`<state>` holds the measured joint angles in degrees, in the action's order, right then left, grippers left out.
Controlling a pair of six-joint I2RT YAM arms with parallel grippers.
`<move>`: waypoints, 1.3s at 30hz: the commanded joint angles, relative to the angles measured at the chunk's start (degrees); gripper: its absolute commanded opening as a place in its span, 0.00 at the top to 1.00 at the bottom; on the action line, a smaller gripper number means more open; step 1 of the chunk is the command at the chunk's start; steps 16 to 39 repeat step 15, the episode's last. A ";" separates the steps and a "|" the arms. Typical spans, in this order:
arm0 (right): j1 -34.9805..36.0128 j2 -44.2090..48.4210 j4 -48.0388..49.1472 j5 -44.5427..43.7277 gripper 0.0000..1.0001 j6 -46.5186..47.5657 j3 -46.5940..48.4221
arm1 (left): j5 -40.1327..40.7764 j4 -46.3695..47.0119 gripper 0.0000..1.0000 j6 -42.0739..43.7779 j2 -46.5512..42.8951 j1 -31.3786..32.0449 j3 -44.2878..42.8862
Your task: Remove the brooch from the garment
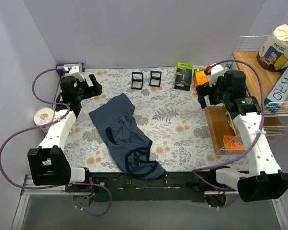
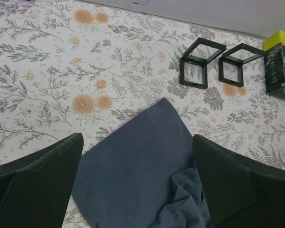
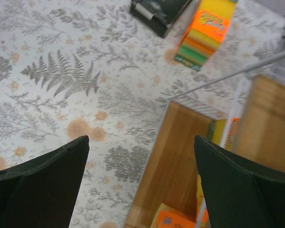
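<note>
Floral table (image 1: 182, 124), shirt (image 1: 126, 139) crumpled; left pincer (image 2: 137, 161) and right pincer (image 3: 141, 161) gape wide, empty. No brooch in sight, so I'm at the search step: find it, then pinch.

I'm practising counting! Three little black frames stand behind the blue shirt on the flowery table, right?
Not quite. Only two little black frames stand behind the blue shirt on the flowery table, not three. The top external view shows both side by side.
</note>
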<state>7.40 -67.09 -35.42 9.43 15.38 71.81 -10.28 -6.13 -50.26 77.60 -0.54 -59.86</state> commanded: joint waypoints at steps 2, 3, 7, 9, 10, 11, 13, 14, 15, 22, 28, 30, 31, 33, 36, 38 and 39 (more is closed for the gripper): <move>0.07 1.18 -14.04 -13.04 0.02 9.75 11.15 | -2.20 4.90 0.02 -3.35 -3.60 -0.26 1.32; 0.16 0.39 -14.85 -13.12 0.02 10.20 12.29 | -2.63 4.81 0.02 -3.79 -3.43 -0.26 1.41; 0.07 0.38 -14.07 -11.64 0.02 6.52 11.78 | -4.39 4.99 0.02 -5.20 -2.90 -0.17 2.02; 0.16 1.08 -12.49 -8.91 0.02 6.07 10.11 | -5.53 4.90 0.02 -5.37 -3.16 -0.26 2.72; 0.16 1.43 -11.87 -7.51 0.02 5.63 9.49 | -5.62 4.81 0.02 -5.72 -3.33 -0.26 2.99; 0.07 1.26 -11.61 -5.93 0.02 5.54 9.05 | -5.10 4.38 0.02 -5.81 -3.68 -0.26 3.25; 0.60 -0.92 -11.52 -4.95 0.02 4.23 9.57 | -3.96 1.40 0.02 -6.95 -4.30 -0.26 4.21; 0.86 -1.89 -11.51 -3.12 0.02 4.05 9.92 | -3.69 0.69 0.02 -6.96 -4.65 -0.17 5.00; 1.39 -2.69 -11.34 -2.06 0.02 4.05 10.28 | -4.82 0.25 0.02 -6.70 -5.52 -0.25 5.79; 1.39 -2.69 -11.34 -2.06 0.02 4.05 10.28 | -4.82 0.25 0.02 -6.70 -5.52 -0.25 5.79; 1.39 -2.69 -11.34 -2.06 0.02 4.05 10.28 | -4.82 0.25 0.02 -6.70 -5.52 -0.25 5.79; 1.39 -2.69 -11.34 -2.06 0.02 4.05 10.28 | -4.82 0.25 0.02 -6.70 -5.52 -0.25 5.79; 1.39 -2.69 -11.34 -2.06 0.02 4.05 10.28 | -4.82 0.25 0.02 -6.70 -5.52 -0.25 5.79; 1.39 -2.69 -11.34 -2.06 0.02 4.05 10.28 | -4.82 0.25 0.02 -6.70 -5.52 -0.25 5.79; 1.39 -2.69 -11.34 -2.06 0.02 4.05 10.28 | -4.82 0.25 0.02 -6.70 -5.52 -0.25 5.79; 1.39 -2.69 -11.34 -2.06 0.02 4.05 10.28 | -4.82 0.25 0.02 -6.70 -5.52 -0.25 5.79; 1.39 -2.69 -11.34 -2.06 0.02 4.05 10.28 | -4.82 0.25 0.02 -6.70 -5.52 -0.25 5.79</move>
